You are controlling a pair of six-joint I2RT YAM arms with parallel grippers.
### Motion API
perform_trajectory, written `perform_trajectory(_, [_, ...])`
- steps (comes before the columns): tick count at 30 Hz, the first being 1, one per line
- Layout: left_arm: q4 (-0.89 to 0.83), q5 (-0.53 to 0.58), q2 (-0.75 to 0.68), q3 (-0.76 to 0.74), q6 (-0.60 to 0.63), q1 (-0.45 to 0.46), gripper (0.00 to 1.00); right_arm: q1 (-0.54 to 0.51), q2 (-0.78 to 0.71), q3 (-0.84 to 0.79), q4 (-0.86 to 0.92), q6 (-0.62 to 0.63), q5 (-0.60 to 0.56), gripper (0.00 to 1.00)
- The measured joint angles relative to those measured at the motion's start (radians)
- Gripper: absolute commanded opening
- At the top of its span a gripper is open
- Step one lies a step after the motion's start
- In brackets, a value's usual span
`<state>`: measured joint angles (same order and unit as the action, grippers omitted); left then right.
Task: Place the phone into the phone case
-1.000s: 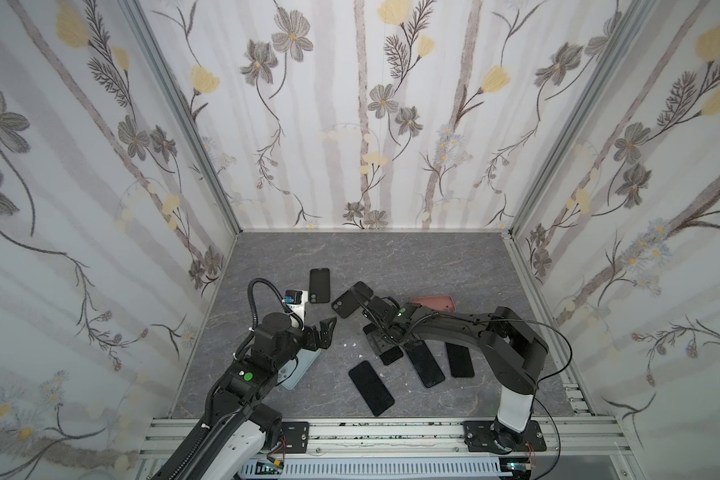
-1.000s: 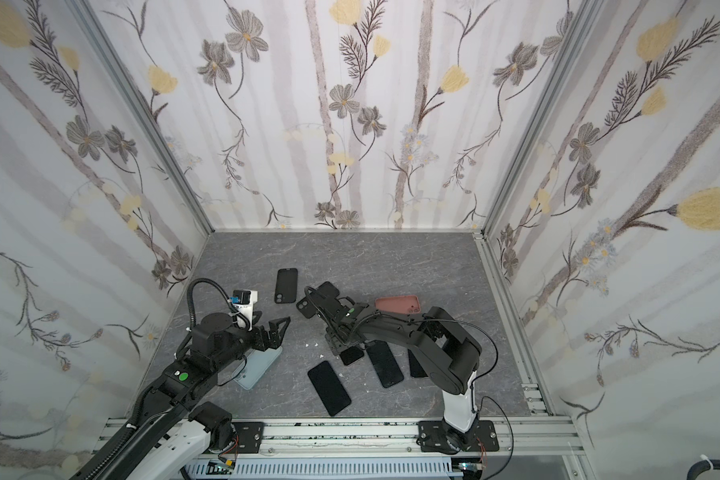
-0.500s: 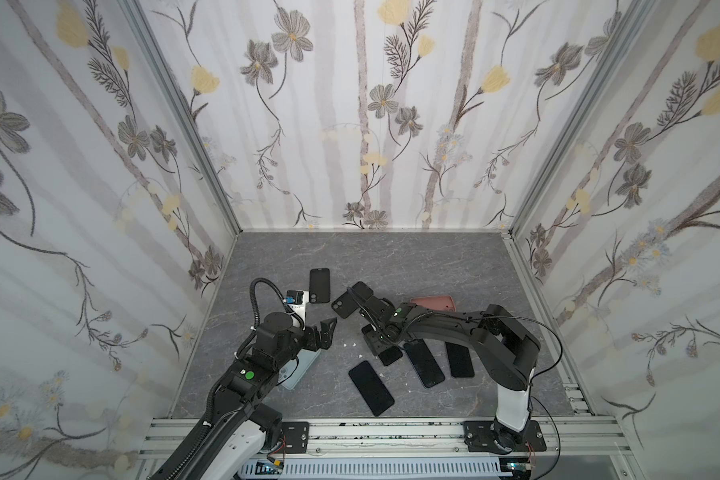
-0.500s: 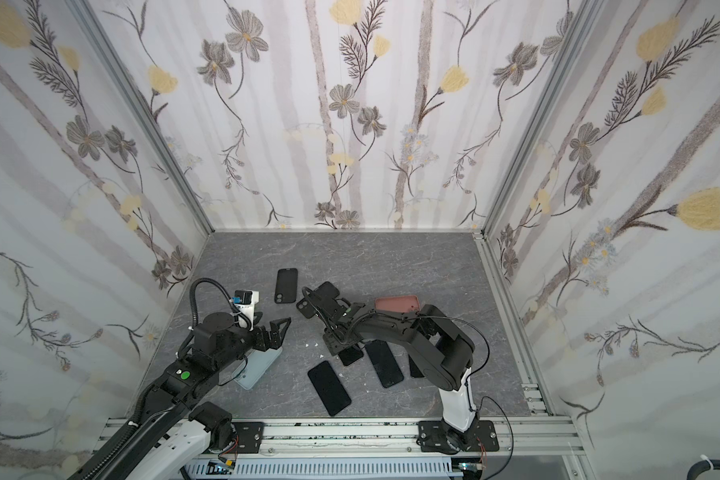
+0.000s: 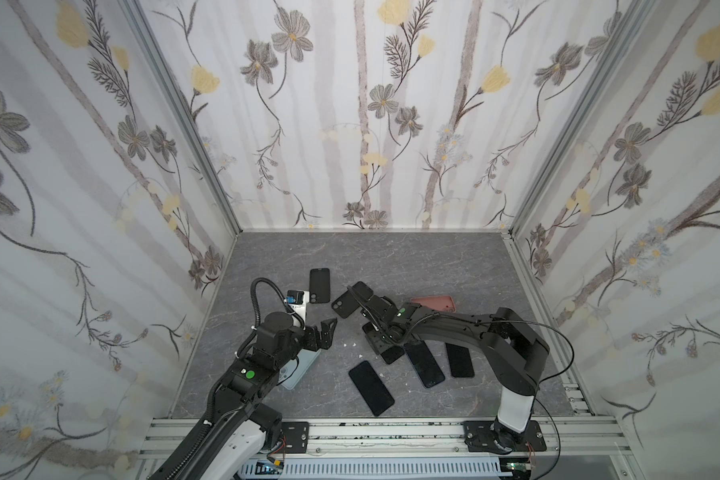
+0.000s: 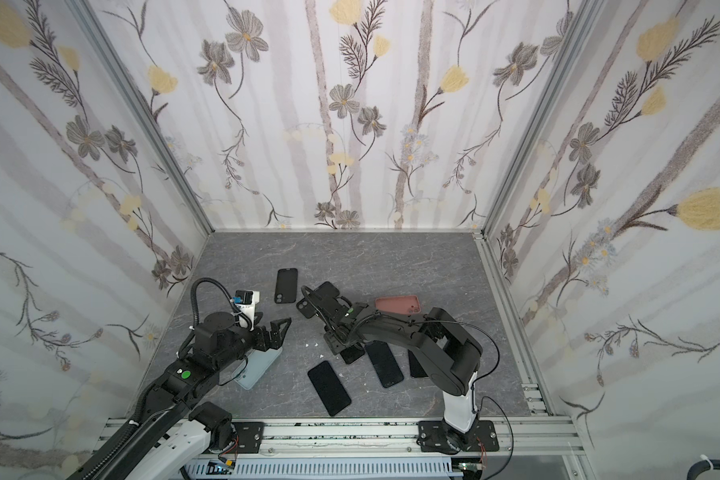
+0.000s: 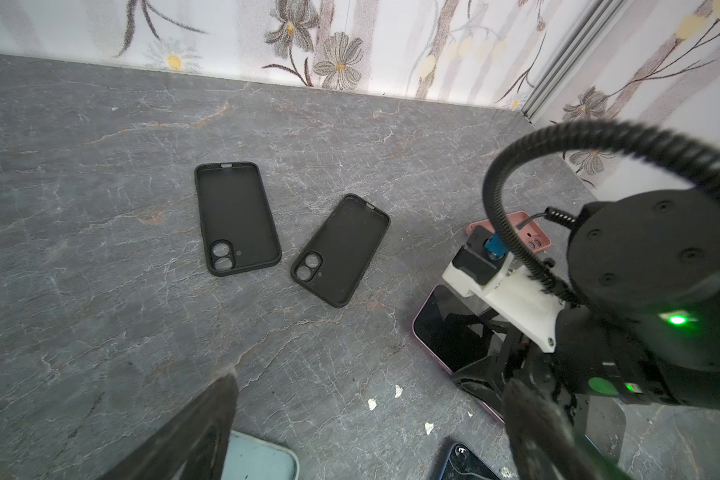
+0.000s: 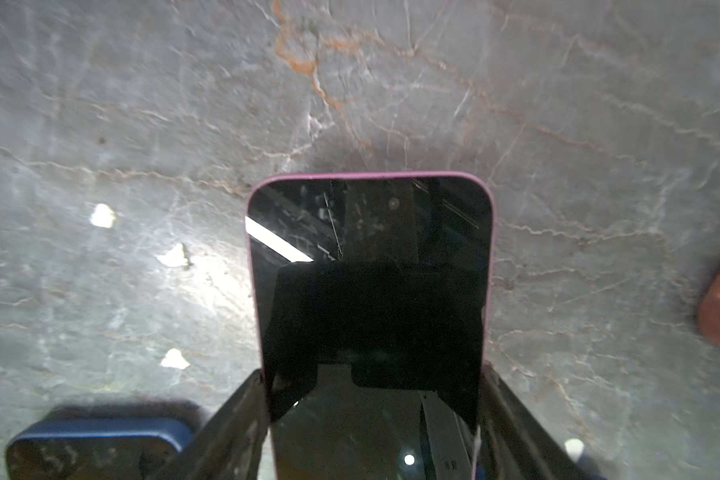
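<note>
A phone with a pink rim and dark screen [image 8: 371, 270] lies flat on the grey table, also seen in the left wrist view [image 7: 445, 328]. My right gripper [image 8: 371, 382] is shut on it, one finger against each long edge; in both top views this gripper [image 5: 377, 336] [image 6: 335, 338] sits low at mid-table. Two empty black phone cases [image 7: 238, 216] [image 7: 341, 249] lie open side up just behind it. A pink case [image 5: 433, 303] lies to the right, a light blue case [image 5: 300, 368] under my left arm. My left gripper [image 5: 327, 330] [image 7: 371, 382] hangs open and empty above the table.
Three more dark phones [image 5: 371, 387] [image 5: 425, 363] [image 5: 460, 359] lie near the front, under and beside my right arm. A dark blue phone [image 8: 96, 449] sits right beside the right fingers. Small white scraps [image 7: 398, 390] dot the table. Patterned walls enclose three sides.
My right gripper's jaws have narrowed onto the phone's long edges. The left arm has not moved.
</note>
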<state>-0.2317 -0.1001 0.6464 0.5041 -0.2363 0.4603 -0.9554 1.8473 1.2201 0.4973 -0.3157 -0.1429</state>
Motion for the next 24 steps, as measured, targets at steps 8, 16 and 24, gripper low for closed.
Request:
perform_trajectory(8, [-0.014, -0.054, 0.063, 0.043, -0.013, 0.000, 0.99, -0.016, -0.106, -0.051, -0.063, 0.064, -0.020, 0.62])
perform_trajectory(16, [-0.029, -0.162, 0.212, 0.122, -0.117, 0.001, 0.89, -0.060, -0.230, -0.121, -0.179, 0.152, -0.017, 0.62])
perform_trajectory(24, [-0.006, -0.328, 0.291, 0.144, -0.212, 0.001, 0.77, -0.112, -0.312, -0.151, -0.290, 0.232, 0.068, 0.61])
